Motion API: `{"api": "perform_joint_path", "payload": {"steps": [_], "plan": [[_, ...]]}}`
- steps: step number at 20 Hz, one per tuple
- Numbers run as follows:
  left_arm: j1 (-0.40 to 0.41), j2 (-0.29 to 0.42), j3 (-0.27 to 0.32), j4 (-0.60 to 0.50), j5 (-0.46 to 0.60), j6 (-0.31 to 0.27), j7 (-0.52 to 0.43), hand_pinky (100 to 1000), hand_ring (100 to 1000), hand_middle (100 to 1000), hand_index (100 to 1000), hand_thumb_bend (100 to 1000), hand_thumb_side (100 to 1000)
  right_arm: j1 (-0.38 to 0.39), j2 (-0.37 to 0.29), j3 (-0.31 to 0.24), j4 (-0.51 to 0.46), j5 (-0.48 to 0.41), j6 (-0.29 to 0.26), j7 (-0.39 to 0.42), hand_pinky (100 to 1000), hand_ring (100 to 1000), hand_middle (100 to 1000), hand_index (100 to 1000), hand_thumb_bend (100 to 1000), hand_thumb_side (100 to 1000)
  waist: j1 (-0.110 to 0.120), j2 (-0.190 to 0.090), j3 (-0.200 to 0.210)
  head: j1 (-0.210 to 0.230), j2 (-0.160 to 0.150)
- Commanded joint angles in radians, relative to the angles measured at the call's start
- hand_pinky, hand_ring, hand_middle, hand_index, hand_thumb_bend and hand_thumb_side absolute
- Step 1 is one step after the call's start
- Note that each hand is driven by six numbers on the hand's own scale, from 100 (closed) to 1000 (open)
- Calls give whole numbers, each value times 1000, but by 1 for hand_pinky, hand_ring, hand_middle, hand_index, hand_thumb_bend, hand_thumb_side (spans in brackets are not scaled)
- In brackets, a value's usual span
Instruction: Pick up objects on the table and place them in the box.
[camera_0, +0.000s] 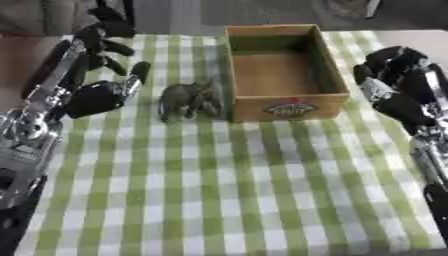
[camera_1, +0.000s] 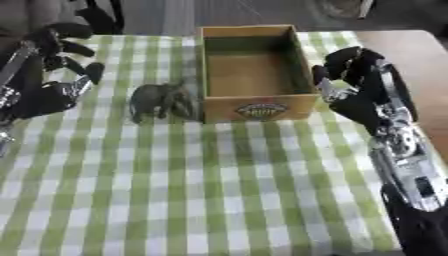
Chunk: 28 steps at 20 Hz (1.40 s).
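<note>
From my station I see a grey toy elephant (camera_0: 189, 100) standing upright on the green-and-white checked cloth (camera_0: 236, 190) that covers the counter, just beside the left wall of the wooden box (camera_0: 282, 70), near the box's near-left corner; I cannot tell whether it touches the wall. The box sits at the far middle of the counter, open at the top, with a label on its near face, and I see nothing inside it. My left hand (camera_0: 103, 95) hovers to the left of the elephant, its fingers (camera_0: 138, 72) released and spread, pointing toward the far side, grasping nothing; a gap of cloth separates them from the toy. My right hand (camera_1: 359, 85) stands just beside the right wall of the box, fingers half curled and relaxed, empty, well apart from the elephant, with the box between them.
</note>
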Motion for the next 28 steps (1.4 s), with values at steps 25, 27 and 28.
{"api": "perform_joint_path", "payload": {"steps": [25,27,28], "plan": [[-109,35,-22,77,-166,11,-62,616,746,834,852,449,184,-15,-12,3,-20,-7,-2,7,586,536,516,602,292,157,0,-17,-7,6,-3],[-147,41,-35,118,-234,7,-100,627,747,830,849,496,167,-15,-11,4,-19,-7,-1,9,586,536,516,602,292,157,0,-18,-10,8,-3],[-167,42,-41,142,-266,4,-121,629,744,826,843,511,152,-15,-11,5,-18,-7,-1,10,586,536,516,602,292,157,1,-18,-12,9,-2]]}}
